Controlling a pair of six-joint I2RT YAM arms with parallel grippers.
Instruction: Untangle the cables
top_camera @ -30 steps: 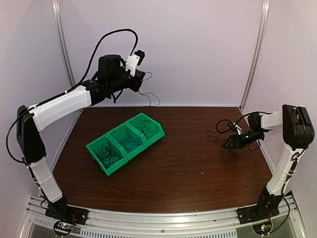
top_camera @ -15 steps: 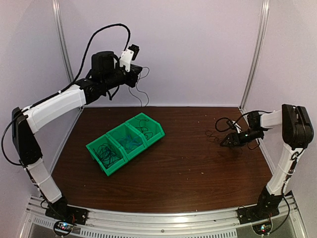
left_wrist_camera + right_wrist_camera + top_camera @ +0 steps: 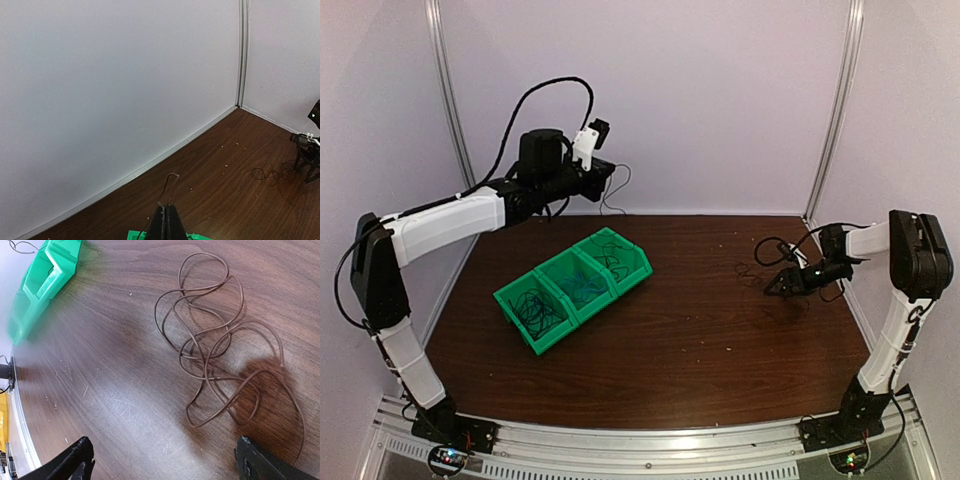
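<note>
My left gripper [image 3: 611, 172] is held high near the back wall, shut on a thin dark cable [image 3: 617, 200] that dangles below it. In the left wrist view the closed fingertips [image 3: 168, 220] pinch that cable, and a small loop [image 3: 173, 176] sticks out ahead. My right gripper [image 3: 773, 287] sits low over the table at the right, open, with nothing between its fingers [image 3: 80, 456]. Just ahead of it a loose brown-black tangle of cable [image 3: 220, 340] lies on the wood, also seen from above [image 3: 750, 270].
A green three-compartment bin [image 3: 630, 277] stands at centre left, with black cables [image 3: 532, 308] in the near compartment, blue ones [image 3: 582, 287] in the middle and black ones [image 3: 615, 262] in the far one. The back wall and metal corner posts [image 3: 835, 110] enclose the table.
The right gripper opened fully and stayed almost in place. The left gripper swung left, then back right and slightly lower, still pinching its cable.
</note>
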